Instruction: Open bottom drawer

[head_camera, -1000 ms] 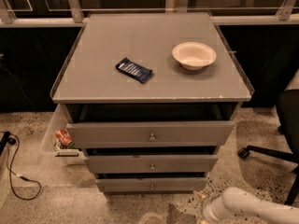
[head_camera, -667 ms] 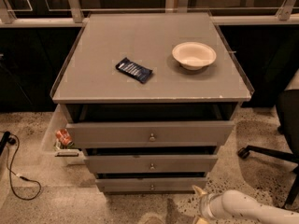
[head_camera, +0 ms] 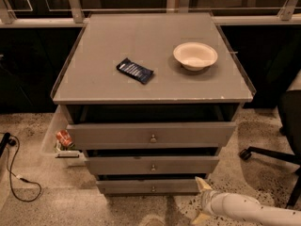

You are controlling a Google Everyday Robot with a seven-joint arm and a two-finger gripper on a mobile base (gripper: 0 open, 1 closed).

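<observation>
In the camera view, a gray cabinet point(head_camera: 94, 86) is standing in the middle of the room w/ three drawers in front; the bottom drawer point(head_camera: 141, 186) is sitting lowest, right by the floor, w/ a small round knob point(head_camera: 153, 189) in the middle of its flat gray front; a thin dark gap is showing above it; the middle drawer point(head_camera: 153, 164) and the top drawer point(head_camera: 151, 134) are sitting above it, each w/ its own knob, and the top one is sticking out the most.

The gripper point(head_camera: 201, 200) is hanging low near the floor, at the bottom drawer's right end, on a white arm point(head_camera: 244, 210) coming in from the bottom right corner; its two fingers are standing apart, one pointing up just beside the drawer's right end, the other down by the floor; can't tell if the upper finger is touching the drawer; it's not on the knob.

On top of the cabinet a white bowl point(head_camera: 195, 55) is sitting at the right, and a dark blue packet point(head_camera: 135, 70) is lying to its left, well apart from it.

At the cabinet's left side a clear bin point(head_camera: 49, 135) is holding a red can point(head_camera: 63, 138); a black cable point(head_camera: 19, 175) is curling on the speckled floor at the left; an office chair point(head_camera: 287, 126) is standing at the right edge.
</observation>
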